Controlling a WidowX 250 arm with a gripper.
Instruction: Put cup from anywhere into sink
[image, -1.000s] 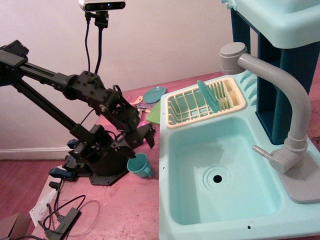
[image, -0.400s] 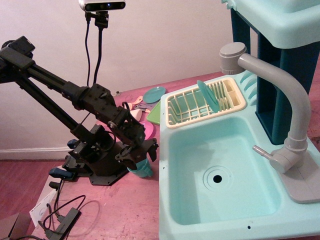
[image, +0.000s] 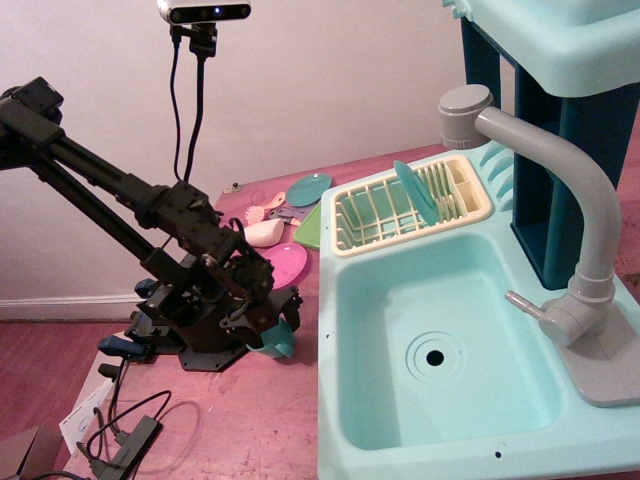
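The small teal cup (image: 280, 343) stands on the pink table just left of the middle of the sink's left edge, mostly covered by my gripper. My gripper (image: 270, 322) is lowered onto the cup, with its dark fingers (image: 293, 305) standing apart on either side of it. It looks open, and I cannot tell whether it touches the cup. The pale aqua sink (image: 380, 300) fills the right half of the view and holds nothing, with its round drain hole (image: 434, 357) showing. The grey faucet (image: 590, 230) stands on its right rim.
A cream dish rack (image: 410, 212) behind the basin holds an upright teal plate (image: 412, 190). A pink plate (image: 287, 262), a green plate (image: 308, 230), a flat teal plate (image: 308, 188) and small toys lie on the table behind the gripper. The arm's black base (image: 185, 325) is at the left.
The arm has swung down and slightly left. The gripper went from hovering above the cup to sitting low over it. The cup has shifted slightly left.
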